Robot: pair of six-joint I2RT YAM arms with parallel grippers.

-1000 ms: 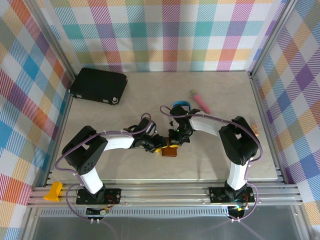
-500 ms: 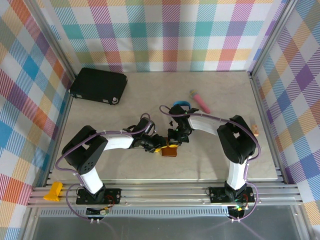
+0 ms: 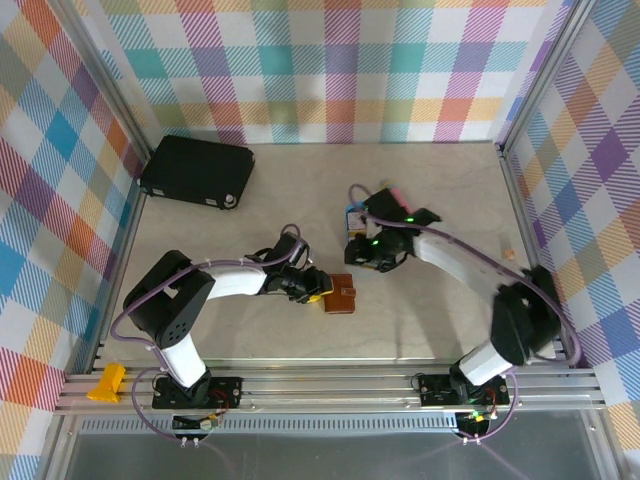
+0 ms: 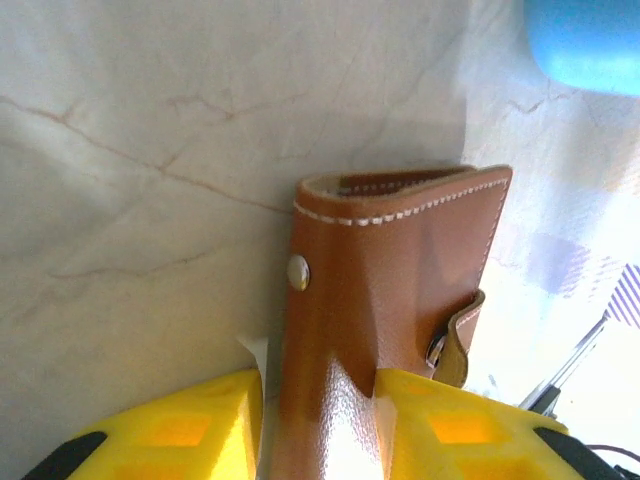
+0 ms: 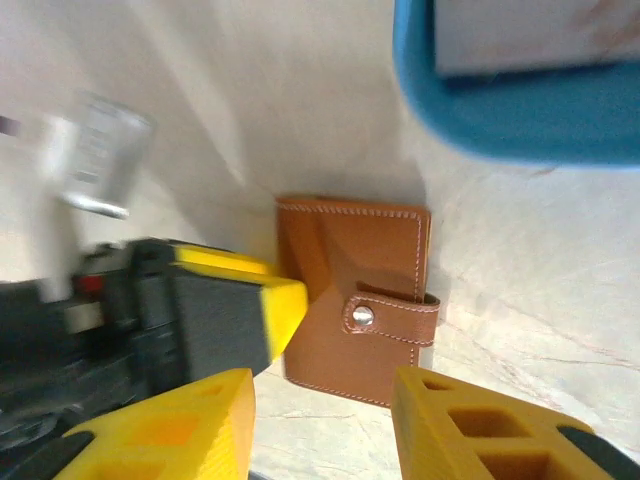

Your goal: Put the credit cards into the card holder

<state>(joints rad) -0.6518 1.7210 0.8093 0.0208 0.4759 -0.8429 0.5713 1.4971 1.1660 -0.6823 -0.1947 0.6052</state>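
pulling back from card holder — right gripper, jaws apparently parted

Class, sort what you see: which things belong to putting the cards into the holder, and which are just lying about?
Job in hand: card holder, clamped by the left gripper.
Lying about: black case, pink stick.

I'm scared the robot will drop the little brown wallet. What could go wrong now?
The left gripper pinches the card holder by one end only, so it might twist or slip out. The snap tab looks buttoned in the right wrist view, so no card could slide in until it's opened. The blue tray sits close to the open right gripper, which might bump its rim.
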